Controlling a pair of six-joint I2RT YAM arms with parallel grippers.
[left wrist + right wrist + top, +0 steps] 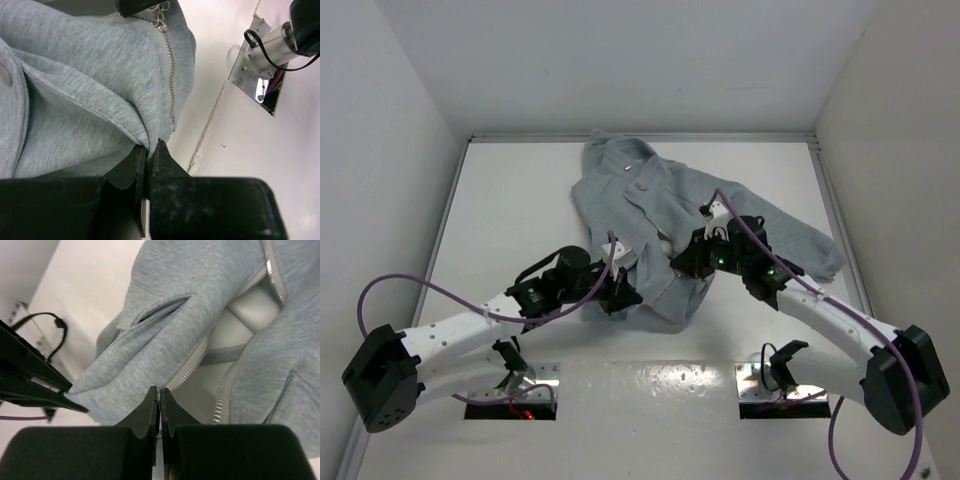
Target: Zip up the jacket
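The light grey fleece jacket (660, 200) lies on the white table, collar at the far end. It is open along most of its front, and pale lining shows in the right wrist view (200, 290). My left gripper (623, 296) is shut on the bottom hem corner beside the zipper (148, 148). A short closed run of zipper teeth (171, 75) leads up from the hem to the metal slider and pull (161, 21). My right gripper (682, 262) is shut at that slider, its tips (159, 390) where the two tooth rows part.
White walls enclose the table on three sides. The two arm base plates (525, 385) (770, 385) sit at the near edge; the right one shows in the left wrist view (260, 60). The jacket's right sleeve (810, 245) lies spread behind my right arm.
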